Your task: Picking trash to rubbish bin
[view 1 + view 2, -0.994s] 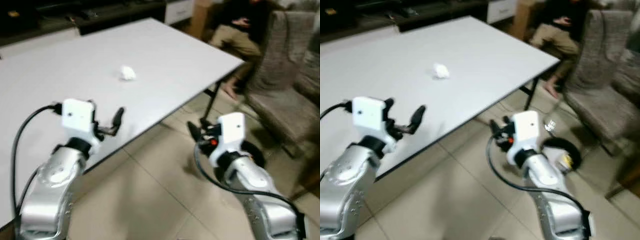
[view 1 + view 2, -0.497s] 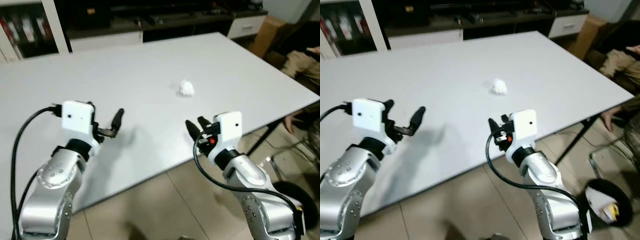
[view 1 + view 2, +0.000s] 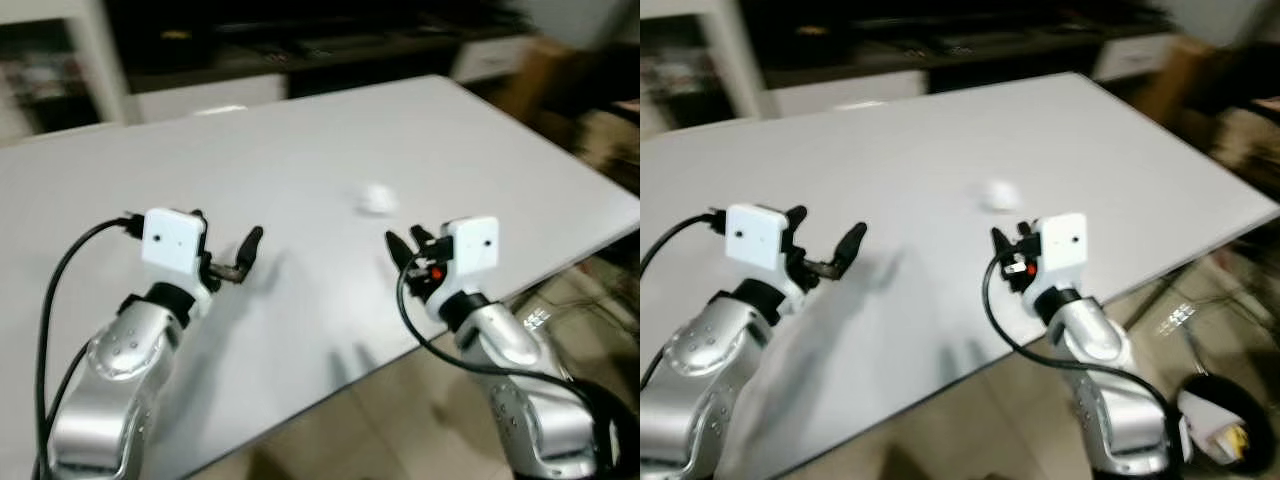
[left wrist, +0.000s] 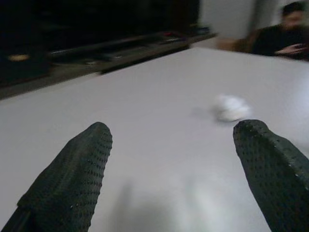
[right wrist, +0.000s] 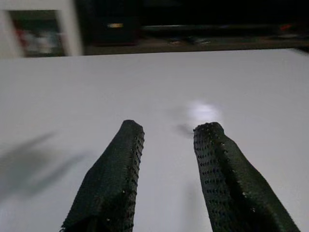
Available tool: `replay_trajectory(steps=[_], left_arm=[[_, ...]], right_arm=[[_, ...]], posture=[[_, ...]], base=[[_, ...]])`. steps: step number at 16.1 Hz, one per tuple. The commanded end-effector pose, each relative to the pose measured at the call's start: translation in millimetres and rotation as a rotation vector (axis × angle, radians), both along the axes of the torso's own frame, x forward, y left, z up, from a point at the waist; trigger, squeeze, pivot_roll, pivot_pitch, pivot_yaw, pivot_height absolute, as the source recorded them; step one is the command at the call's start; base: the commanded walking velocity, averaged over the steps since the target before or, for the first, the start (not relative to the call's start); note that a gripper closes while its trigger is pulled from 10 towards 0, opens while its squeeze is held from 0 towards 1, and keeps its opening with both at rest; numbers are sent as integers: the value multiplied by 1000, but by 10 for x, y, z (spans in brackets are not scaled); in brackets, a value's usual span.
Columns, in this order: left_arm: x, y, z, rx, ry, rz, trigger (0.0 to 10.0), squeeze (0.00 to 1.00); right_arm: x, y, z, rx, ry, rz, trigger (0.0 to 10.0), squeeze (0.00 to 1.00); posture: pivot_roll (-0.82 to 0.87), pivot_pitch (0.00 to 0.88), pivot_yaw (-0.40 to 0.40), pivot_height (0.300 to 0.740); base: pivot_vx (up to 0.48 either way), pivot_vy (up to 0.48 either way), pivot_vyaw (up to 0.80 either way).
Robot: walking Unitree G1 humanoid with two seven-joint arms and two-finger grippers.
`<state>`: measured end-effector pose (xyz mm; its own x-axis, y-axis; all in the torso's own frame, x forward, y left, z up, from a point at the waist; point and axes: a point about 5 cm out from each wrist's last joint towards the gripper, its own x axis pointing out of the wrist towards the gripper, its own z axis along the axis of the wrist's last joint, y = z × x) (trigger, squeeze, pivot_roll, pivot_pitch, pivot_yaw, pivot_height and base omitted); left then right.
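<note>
Trash (image 3: 377, 198) seen as rounded wad, no clear long axis, mid-table (image 3: 300, 130). Left gripper (image 4: 174, 164) spread wide, right gripper (image 5: 166, 145) parted, both held near edge.

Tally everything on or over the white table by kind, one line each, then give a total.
Crumpled paper ball: 1, lying on the table
Tools held over the table: 2, the left tool and the right tool, both open and empty
Total: 3
</note>
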<state>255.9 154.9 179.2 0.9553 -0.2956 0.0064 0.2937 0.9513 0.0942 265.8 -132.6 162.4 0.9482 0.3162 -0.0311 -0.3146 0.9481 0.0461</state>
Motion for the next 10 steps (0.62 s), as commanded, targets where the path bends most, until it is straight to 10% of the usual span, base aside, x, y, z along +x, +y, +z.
replay_trajectory(steps=[1,4,5,10], left_arm=[[-27,-60,-16,9,3,-36,10000,0],[-61,-17,-26,21,16,12,10000,0],[-86,22,-15,32,8,36,10000,0],[-196,17,144,89,-37,-47,10000,0]], right_arm=[[58,-71,-1,-14,-2,-41,10000,0],[249,-62,-36,-35,22,-9,10000,0],[385,-40,-58,2,21,27,10000,1000],[967,-41,-126,-4,22,-60,10000,1000]], posture=[[-31,55,-61,740],[-15,68,-87,740],[8,82,-111,740],[101,135,-129,740]], base=[[352,0,0],[114,0,0],[0,0,0],[0,0,0]])
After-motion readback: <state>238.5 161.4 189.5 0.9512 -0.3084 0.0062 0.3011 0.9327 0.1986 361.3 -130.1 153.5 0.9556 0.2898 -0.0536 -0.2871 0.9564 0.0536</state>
